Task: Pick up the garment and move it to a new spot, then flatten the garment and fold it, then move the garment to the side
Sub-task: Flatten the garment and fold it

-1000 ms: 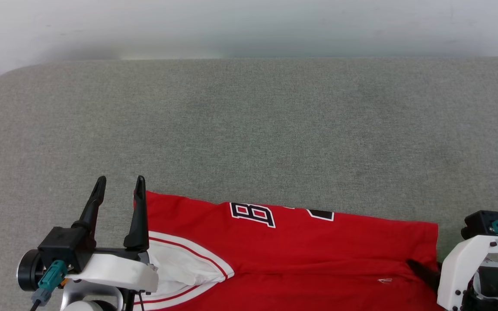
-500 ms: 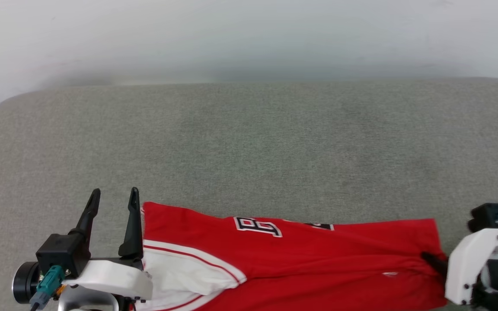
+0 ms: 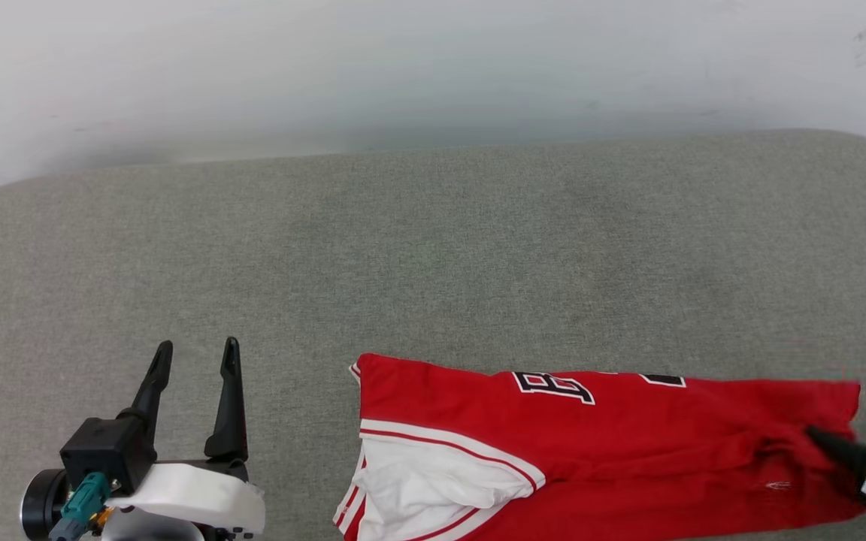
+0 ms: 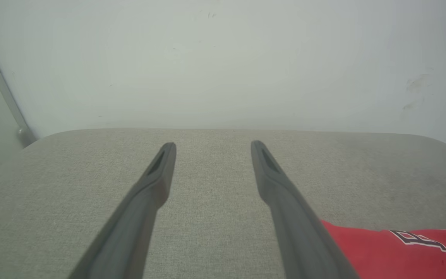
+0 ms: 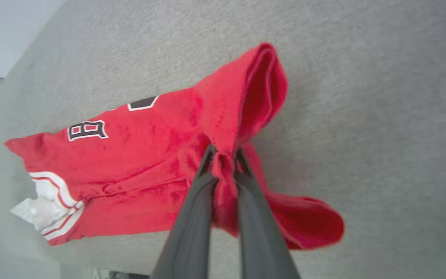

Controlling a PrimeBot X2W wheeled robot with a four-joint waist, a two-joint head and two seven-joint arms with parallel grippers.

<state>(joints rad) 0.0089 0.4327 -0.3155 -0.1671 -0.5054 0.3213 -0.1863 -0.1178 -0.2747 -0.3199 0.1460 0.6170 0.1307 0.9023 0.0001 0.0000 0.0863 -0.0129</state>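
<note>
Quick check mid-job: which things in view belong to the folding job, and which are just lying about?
Part of the job:
garment, a red jersey
right gripper, shut on its fabric
left gripper, open, apart from the jersey

Just there:
grey fabric surface under the jersey
pale wall behind

right claw [image 5: 223, 153] pinching red garment [image 5: 138, 162]

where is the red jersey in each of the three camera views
Head view: garment lies lower right, its far right end pinched by the right gripper.
Left wrist view: garment in the bottom right corner, beside one finger of the open left gripper.
Right wrist view: garment across the middle, bunched between the shut fingers.
Shared landmark: the black letter B, outlined in white.
</note>
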